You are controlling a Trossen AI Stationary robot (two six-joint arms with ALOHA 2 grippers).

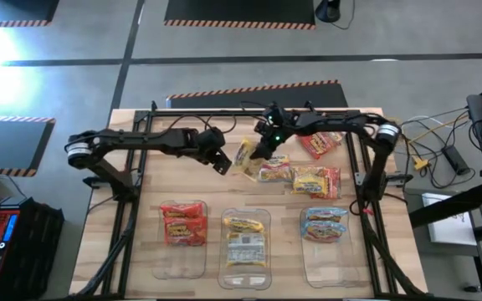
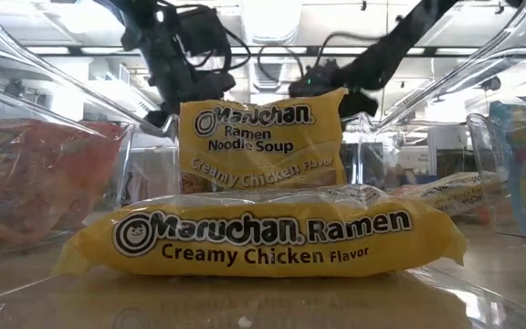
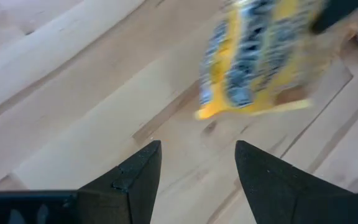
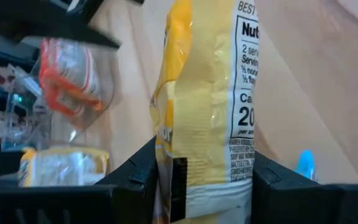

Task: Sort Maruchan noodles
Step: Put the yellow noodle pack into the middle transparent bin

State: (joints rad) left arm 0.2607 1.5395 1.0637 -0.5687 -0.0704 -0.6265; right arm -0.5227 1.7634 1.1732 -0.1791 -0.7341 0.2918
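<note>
My right gripper [image 1: 260, 153] is shut on a yellow Maruchan noodles packet [image 1: 245, 157] over the middle of the table; the packet is hidden in the low view [image 2: 261, 137]. My left gripper [image 1: 222, 161] hangs open just left of it, with nothing between its fingers [image 3: 197, 155]. Several more packets [image 1: 274, 170], [image 1: 317, 181], [image 1: 320, 144] lie flat on the table to the right. Along the near edge stand three clear bins: red packets [image 1: 182, 221] lie in the left one, yellow [image 1: 245, 237] in the middle one, blue [image 1: 325, 224] in the right one. My right gripper pinches the yellow packet between its two fingers [image 4: 143, 171], one on each flat face, at one end of the packet [image 4: 207, 180]. The fingers come slanting down from the table's right and far side. The packet is lifted on edge, its printed front [image 2: 261, 137] facing my left gripper.
Black frame rails [image 1: 132, 192] run along the table's left and right sides. The clear bins' walls [image 2: 108, 110] rise along the near edge. Bare wood [image 1: 166, 180] lies between the left arm and the bins.
</note>
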